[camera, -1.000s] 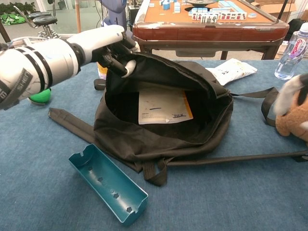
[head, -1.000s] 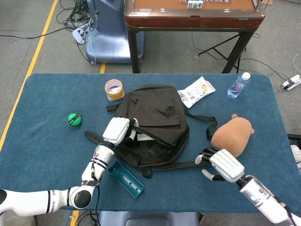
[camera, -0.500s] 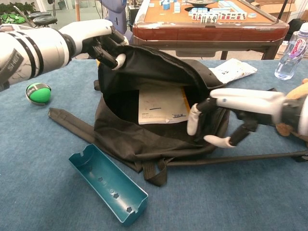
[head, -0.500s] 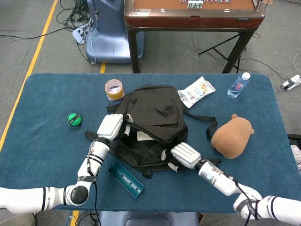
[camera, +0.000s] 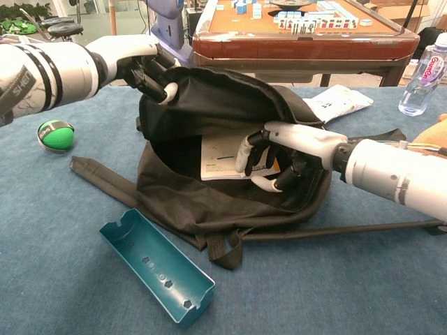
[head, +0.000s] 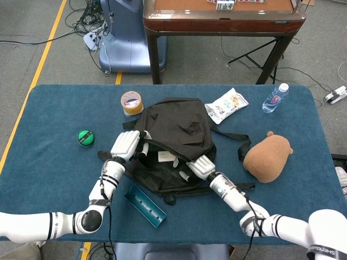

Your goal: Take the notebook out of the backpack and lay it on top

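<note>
Inside the backpack [camera: 230,181] mouth, which my left hand [camera: 143,63] grips and lifts by its top flap, my right hand [camera: 269,157] hovers spread and empty over the notebook [camera: 223,157], so I should pinch its near edge before drawing it out.

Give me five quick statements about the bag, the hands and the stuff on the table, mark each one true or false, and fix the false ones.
1. The left hand holds up the top flap of the black backpack. True.
2. The notebook already lies on top of the backpack. False: it is inside the open bag.
3. The right hand is inside the backpack's opening, at the notebook. True.
4. The green ball sits right of the backpack. False: it is on the left.
5. The teal tray is inside the backpack. False: it lies on the table in front of it.
</note>
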{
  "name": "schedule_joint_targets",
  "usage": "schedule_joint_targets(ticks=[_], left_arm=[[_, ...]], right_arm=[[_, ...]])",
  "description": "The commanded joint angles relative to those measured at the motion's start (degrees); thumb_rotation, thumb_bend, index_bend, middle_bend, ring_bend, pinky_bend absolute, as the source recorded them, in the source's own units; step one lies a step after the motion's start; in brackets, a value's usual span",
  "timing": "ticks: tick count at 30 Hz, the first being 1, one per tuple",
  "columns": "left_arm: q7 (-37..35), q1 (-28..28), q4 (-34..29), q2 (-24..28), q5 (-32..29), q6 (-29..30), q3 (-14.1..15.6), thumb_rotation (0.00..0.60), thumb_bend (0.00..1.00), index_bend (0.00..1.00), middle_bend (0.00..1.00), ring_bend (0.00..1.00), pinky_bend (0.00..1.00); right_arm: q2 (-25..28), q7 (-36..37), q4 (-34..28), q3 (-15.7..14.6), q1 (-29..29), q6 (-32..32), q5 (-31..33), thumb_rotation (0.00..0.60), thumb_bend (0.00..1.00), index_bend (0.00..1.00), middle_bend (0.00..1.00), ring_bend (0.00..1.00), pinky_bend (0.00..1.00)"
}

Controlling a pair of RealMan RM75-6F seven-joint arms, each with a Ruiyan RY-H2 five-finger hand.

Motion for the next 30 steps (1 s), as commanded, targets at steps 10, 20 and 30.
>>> schedule_joint_targets(ticks=[10, 20, 30], left_arm=[[-2.35, -0.99, -0.44, 0.90, -1.54, 0.25, -0.16, 0.600, 0.62, 0.58, 0.60, 0.50, 0.37], [-4.40, -1.08, -0.60, 1.68, -2.88, 0.81, -0.17, 0.600, 0.62, 0.58, 0.59, 0.50, 0.37], [-5.07, -1.62, -0.60, 2.40, -4.49, 0.91, -0.11, 0.600, 0.62, 0.58, 0.59, 0.50, 0.37]], right_arm=[[-9.31, -7.90, 11.11, 2.26, 1.47, 5.05, 3.83, 0.600, 0.22, 0.40, 0.37, 0.26, 0.33], [-13.43, -11.66, 18.24, 2.60, 3.76, 5.18, 4.62, 0.600, 0.14, 0.40, 0.34, 0.23, 0.33], [-17.70, -11.60, 25.32, 2.60, 5.97, 4.42, 4.84, 0.600, 0.12, 0.40, 0.34, 0.23, 0.33]])
